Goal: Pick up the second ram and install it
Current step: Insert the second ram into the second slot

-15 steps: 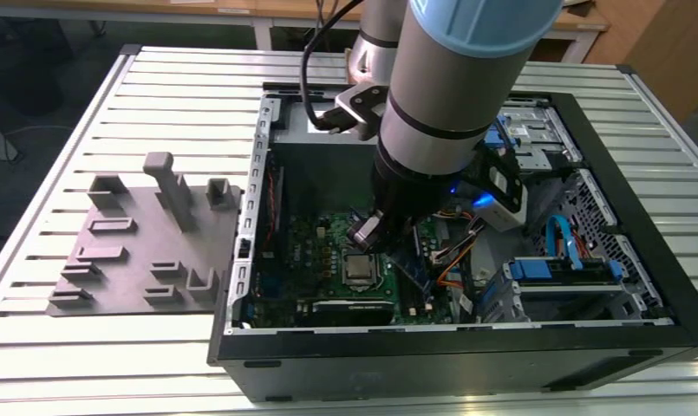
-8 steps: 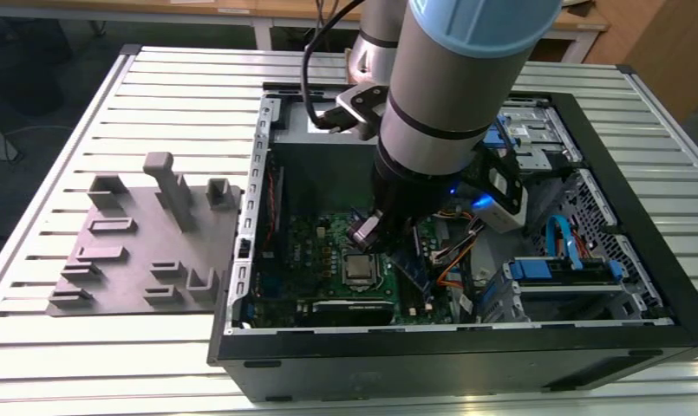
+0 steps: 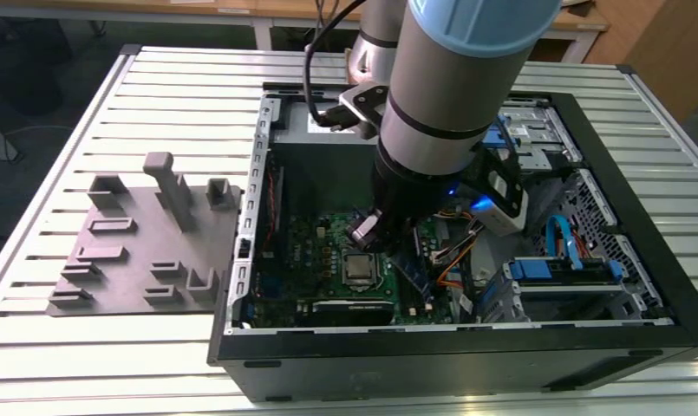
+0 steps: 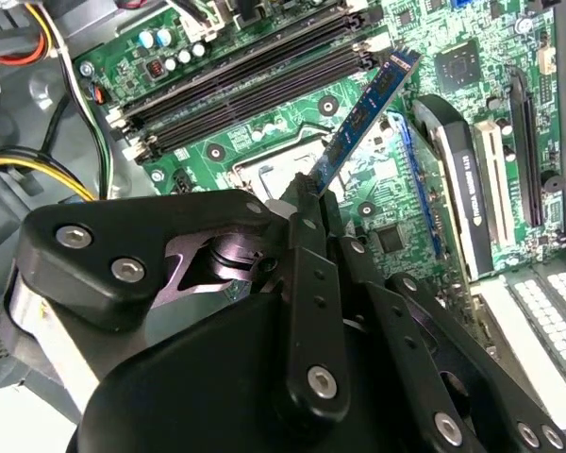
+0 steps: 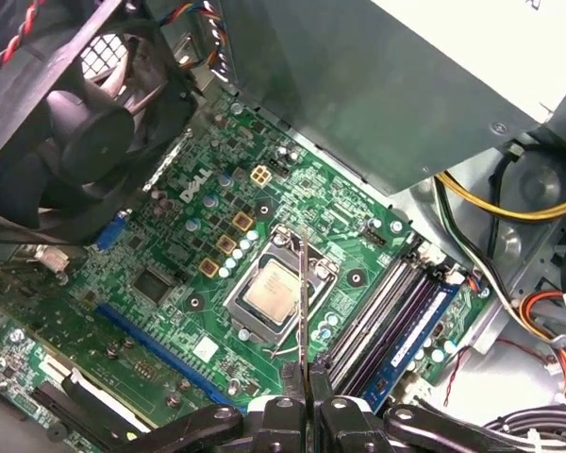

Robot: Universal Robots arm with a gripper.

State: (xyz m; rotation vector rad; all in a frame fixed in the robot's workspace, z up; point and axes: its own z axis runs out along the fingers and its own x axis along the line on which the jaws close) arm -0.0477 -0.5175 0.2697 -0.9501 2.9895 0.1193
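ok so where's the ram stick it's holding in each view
exterior view: hard to pick out, at the end effector to the right of the cpu socket
second wrist view: second ram slants out from the end effector
first wrist view: second ram edge-on by the cpu socket
shared landmark: cpu socket

Black jaws. Between them is the second ram point(image 4: 363, 115), blue-green with black chips. Beneath the jaws, a green motherboard point(image 5: 170, 245) carries black slots point(image 4: 245, 102). Well apart from the jaws, a grey holder block point(image 3: 129, 260) sits on the white ribbed worktop point(image 3: 48, 347).
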